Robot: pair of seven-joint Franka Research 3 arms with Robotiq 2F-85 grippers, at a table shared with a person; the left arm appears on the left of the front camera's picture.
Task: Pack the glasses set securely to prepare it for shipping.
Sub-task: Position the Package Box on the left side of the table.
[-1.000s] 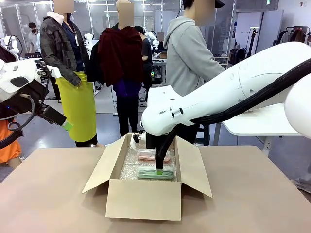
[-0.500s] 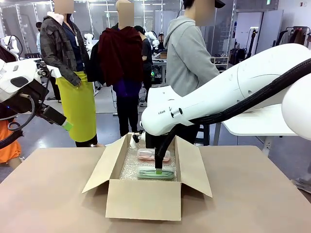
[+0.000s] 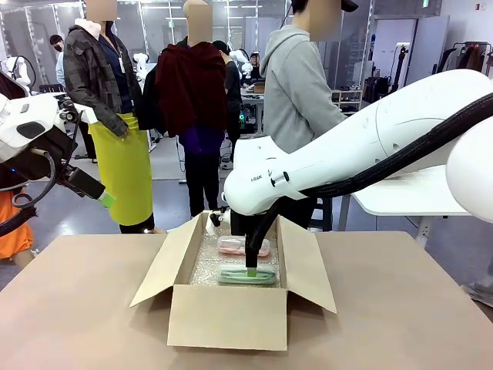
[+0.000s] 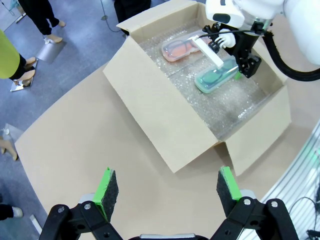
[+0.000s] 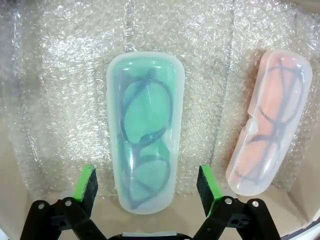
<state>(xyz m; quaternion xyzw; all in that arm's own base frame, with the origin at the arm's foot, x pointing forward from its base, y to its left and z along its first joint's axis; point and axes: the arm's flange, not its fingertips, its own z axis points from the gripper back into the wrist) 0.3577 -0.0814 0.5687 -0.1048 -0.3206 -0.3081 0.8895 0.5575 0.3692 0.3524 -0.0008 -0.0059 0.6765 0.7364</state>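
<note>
Glasses set first: two oblong, round-cornered translucent plastic cases, the mint-green case [image 5: 145, 145] and the pale pink case [image 5: 270, 125], with dark spectacles [image 5: 150, 139] showing through. Both lie flat, side by side but apart, on the clear bubble-wrap lining [image 5: 55, 75] at the bottom of the open brown cardboard box [image 3: 227, 316].

Expect them to be light and stiff, with a smooth shell that could slip between the pads. Squeeze hard and you may pop the lid seam. If you must shift one, take it across its narrow width near the middle, not by the rounded ends.

Your right gripper [image 5: 146, 175] hangs inside the box with its jaws spread wide. Its green pads [image 5: 87, 182] straddle the near end of the mint-green case with a gap on each side, gripping nothing. Your left gripper [image 4: 166, 176] is likewise spread wide and empty, high above the tan table [image 4: 75, 150] and well apart from the box.

Against the frames a second back, nothing has shifted: both cases, the box and both arms sit as they did. The open flaps [image 3: 162, 266] are probably your next concern.
</note>
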